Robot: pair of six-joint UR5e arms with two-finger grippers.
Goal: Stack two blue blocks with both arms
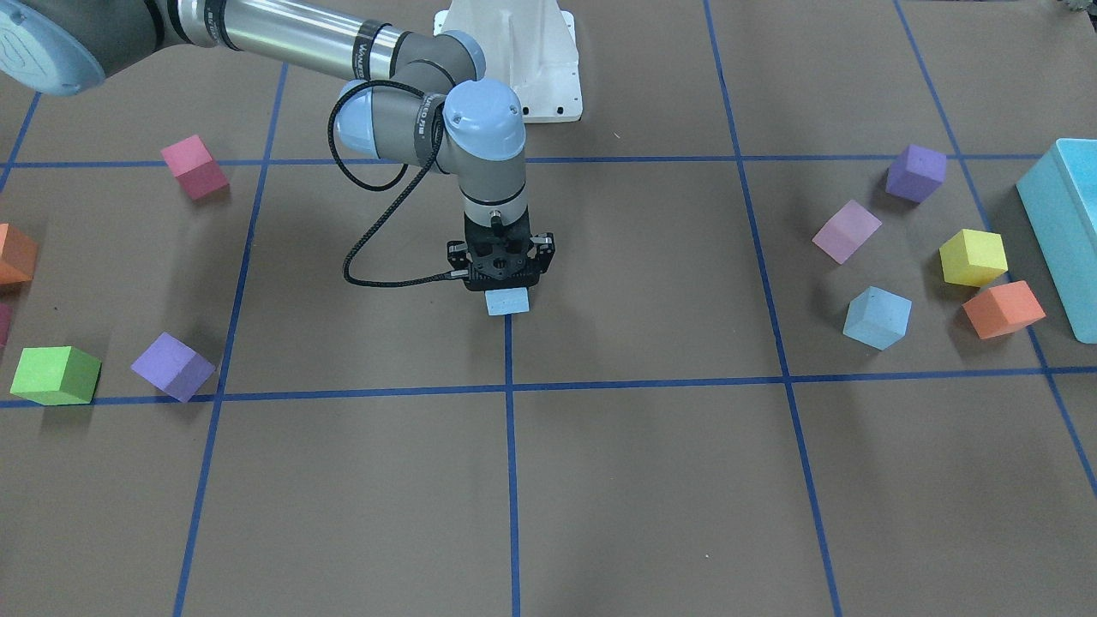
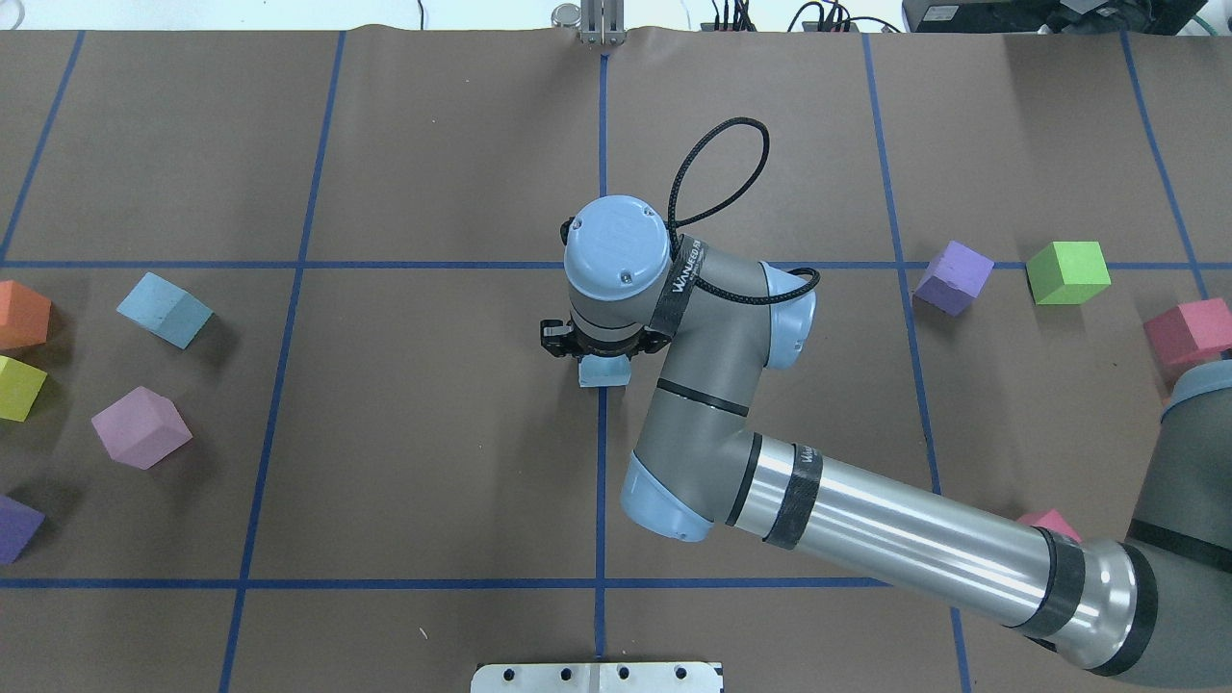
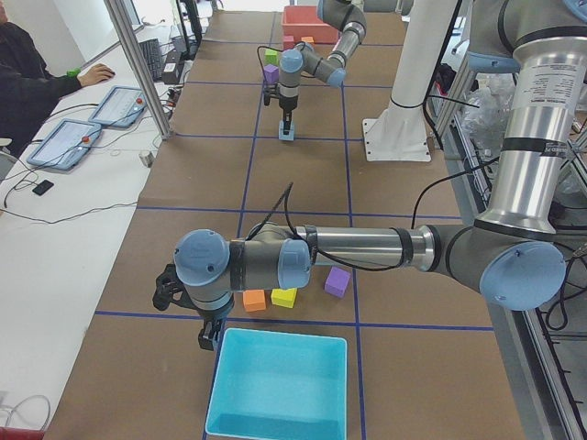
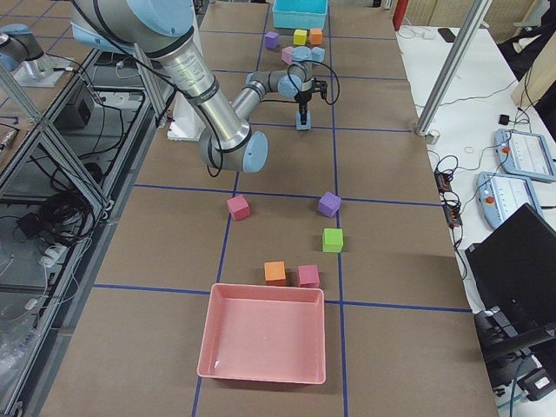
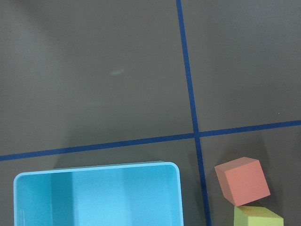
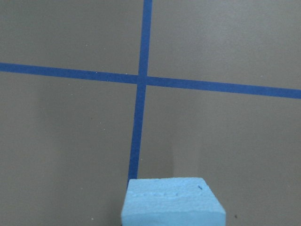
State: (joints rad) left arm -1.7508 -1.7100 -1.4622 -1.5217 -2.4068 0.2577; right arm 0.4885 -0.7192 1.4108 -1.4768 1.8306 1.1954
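Note:
My right gripper [image 1: 506,287] points straight down at the table's middle, opening around the top of a pale blue block [image 1: 506,302] that sits on or just above a blue tape line. The block also shows in the overhead view [image 2: 603,372] and at the bottom of the right wrist view [image 6: 171,202]; the fingers are hidden there. The second blue block [image 1: 876,318] lies loose on my left side, also seen from overhead [image 2: 165,309]. My left gripper [image 3: 210,337] hangs high by the turquoise bin's far corner. I cannot tell whether it is open or shut.
The turquoise bin [image 1: 1063,223] stands at my far left, with orange [image 1: 1003,308], yellow [image 1: 973,257], pink [image 1: 846,230] and purple [image 1: 915,172] cubes near the loose blue block. Green [image 2: 1066,272], purple [image 2: 953,277] and red-pink [image 2: 1189,330] cubes lie on my right. A pink tray [image 4: 265,334] sits further right.

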